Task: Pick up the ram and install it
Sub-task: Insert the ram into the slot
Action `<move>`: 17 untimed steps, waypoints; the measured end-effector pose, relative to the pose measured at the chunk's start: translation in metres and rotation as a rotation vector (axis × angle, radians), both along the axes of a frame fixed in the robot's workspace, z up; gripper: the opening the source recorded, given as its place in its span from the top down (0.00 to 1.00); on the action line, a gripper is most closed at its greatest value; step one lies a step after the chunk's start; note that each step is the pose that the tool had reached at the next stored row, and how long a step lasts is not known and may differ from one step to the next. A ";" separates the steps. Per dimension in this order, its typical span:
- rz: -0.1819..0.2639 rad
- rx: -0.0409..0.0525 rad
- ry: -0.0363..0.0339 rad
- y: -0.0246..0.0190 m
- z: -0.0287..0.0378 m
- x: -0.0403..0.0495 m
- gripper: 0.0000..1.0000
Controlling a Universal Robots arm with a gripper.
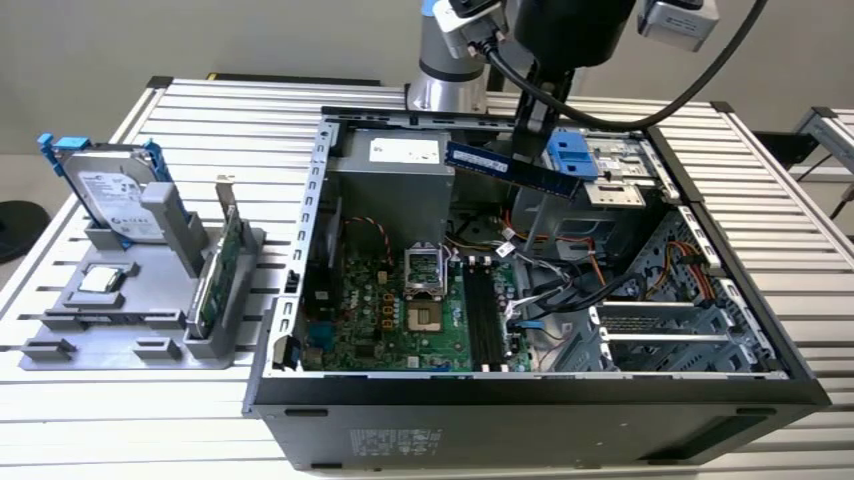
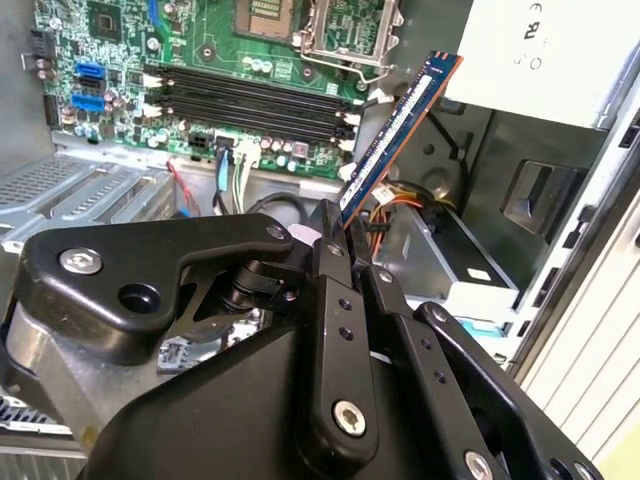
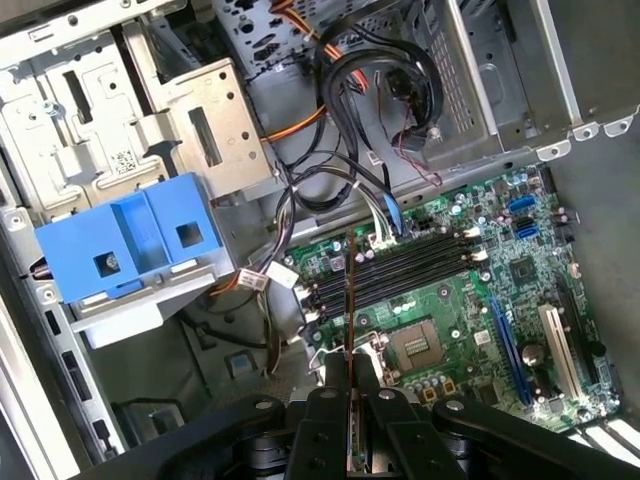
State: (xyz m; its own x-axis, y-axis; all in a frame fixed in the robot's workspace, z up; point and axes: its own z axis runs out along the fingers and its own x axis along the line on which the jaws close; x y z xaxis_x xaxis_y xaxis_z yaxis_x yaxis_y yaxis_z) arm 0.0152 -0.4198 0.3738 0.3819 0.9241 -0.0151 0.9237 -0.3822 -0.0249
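Gripper point(image 1: 534, 152) clamped tight on the ram point(image 1: 491, 162). Stick is tilted in the air over the open PC case point(image 1: 534, 410), well above the motherboard's black slots point(image 1: 483, 320).

The arm point(image 1: 446, 88) has a cylindrical column section in bare silver metal, topped by a blue ring cap point(image 1: 433, 8). The wrist housing point(image 1: 574, 30) is matt black and bulky. A light grey camera housing point(image 1: 678, 22) is mounted alongside it. One thick black cable runs off the wrist, looping from one side across to the other. The claw point(image 2: 345, 232) is black throughout, with flat linkage bars with rounded ends over a moulded body. The bars carry small round fasteners in rows. One hex-socket screw point(image 2: 348, 417) sits at a bar's pivot, and a silver screw point(image 2: 80, 262) is set in the broad rounded link plate.
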 end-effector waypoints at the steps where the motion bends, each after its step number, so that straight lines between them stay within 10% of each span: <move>1: -0.006 0.0000 0.0000 0.0000 -0.0001 0.0000 1.00; 17: -0.061 -0.0001 0.0000 0.0000 -0.0011 0.0000 1.00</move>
State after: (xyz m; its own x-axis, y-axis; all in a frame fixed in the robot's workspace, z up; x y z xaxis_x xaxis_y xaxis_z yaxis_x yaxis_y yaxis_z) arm 0.0152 -0.4198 0.3727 0.4372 0.8993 -0.0152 0.8989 -0.4374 -0.0249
